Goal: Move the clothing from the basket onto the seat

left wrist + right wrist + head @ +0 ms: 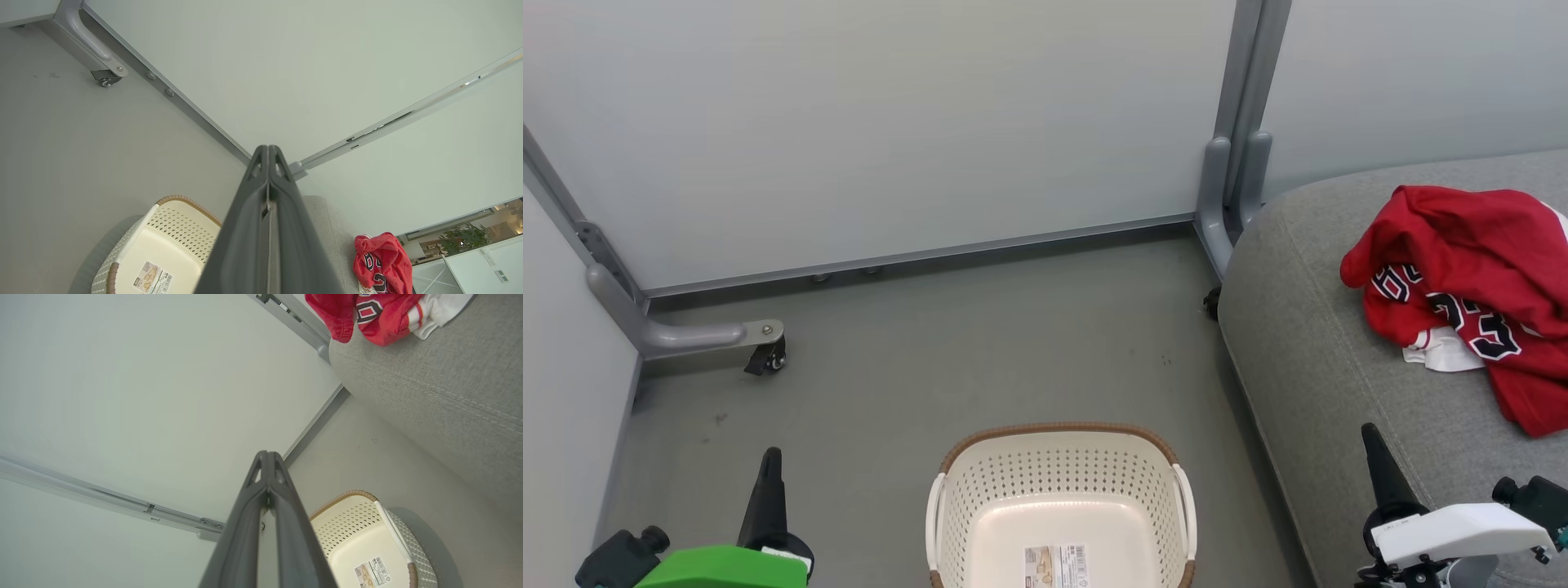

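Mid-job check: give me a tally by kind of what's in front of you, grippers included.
clothing heap, red and white: 1, on the seat
laundry basket: 1, no clothing in it
grey sofa seat: 1
Grippers: 2, left gripper and right gripper, both shut
Total: 5

There is one cream-white perforated plastic basket (1058,429) with a brown woven-look rim, bearing two white side handles (935,510) and one small paper label (1056,565). There is one crumpled heap of red clothing (1478,245), its garments uncountable, and one grey fabric seat (1307,351). Two dark grippers show: the left gripper (770,461) and the right gripper (1370,441).
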### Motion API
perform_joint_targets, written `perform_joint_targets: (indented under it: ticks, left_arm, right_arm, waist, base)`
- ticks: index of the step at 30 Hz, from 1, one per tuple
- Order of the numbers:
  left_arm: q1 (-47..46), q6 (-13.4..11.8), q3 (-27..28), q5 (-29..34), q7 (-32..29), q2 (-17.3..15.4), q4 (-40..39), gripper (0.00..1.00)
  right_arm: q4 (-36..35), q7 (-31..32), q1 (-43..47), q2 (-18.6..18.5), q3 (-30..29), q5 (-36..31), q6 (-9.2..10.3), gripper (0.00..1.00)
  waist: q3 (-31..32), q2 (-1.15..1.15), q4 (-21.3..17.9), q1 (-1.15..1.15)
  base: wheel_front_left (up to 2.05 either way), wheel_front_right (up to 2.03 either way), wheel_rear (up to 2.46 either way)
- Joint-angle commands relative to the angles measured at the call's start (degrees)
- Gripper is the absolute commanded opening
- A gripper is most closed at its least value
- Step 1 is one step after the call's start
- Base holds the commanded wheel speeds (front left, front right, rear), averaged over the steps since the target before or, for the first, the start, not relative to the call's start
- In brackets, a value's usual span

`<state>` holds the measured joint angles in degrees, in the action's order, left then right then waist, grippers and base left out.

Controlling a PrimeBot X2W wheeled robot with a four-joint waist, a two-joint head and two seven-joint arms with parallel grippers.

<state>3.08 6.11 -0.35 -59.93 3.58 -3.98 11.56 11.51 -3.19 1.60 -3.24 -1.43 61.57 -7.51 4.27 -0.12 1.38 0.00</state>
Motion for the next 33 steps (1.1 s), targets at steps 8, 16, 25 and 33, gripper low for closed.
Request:
perform_joint_targets:
  ticks: [8,16,25,33]
  left_arm:
    - [-3.07,0.54,1.03,-6.06,-1.45,-0.41,0.06,0.0]
    - [-4.18,0.71,1.72,-10.78,-2.69,-0.4,0.46,0.0]
    - [-5.35,0.91,2.47,-15.53,-4.01,-0.36,0.86,0.0]
    - [-6.32,1.03,3.14,-19.53,-5.07,-0.3,1.17,0.0]
  right_arm:
    - [0.16,1.56,-2.27,-0.49,-0.84,5.72,0.01,0.0]
    - [0.53,2.81,-3.27,-0.53,-1.38,10.14,0.01,0.0]
    - [0.96,4.13,-4.27,-0.55,-1.95,14.68,0.02,0.0]
    - [1.3,5.2,-5.15,-0.56,-2.44,18.4,0.01,0.0]
  waist:
    - [-0.56,0.06,-0.18,0.0]
    - [-1.09,0.07,-0.34,0.0]
    - [-1.68,0.08,-0.53,0.0]
    - [-2.2,0.09,-0.69,0.0]
  base:
    - [0.0,0.0,0.0]
    - [0.0,0.0,0.0]
    - [0.0,0.0,0.0]
    - [0.0,0.0,0.0]
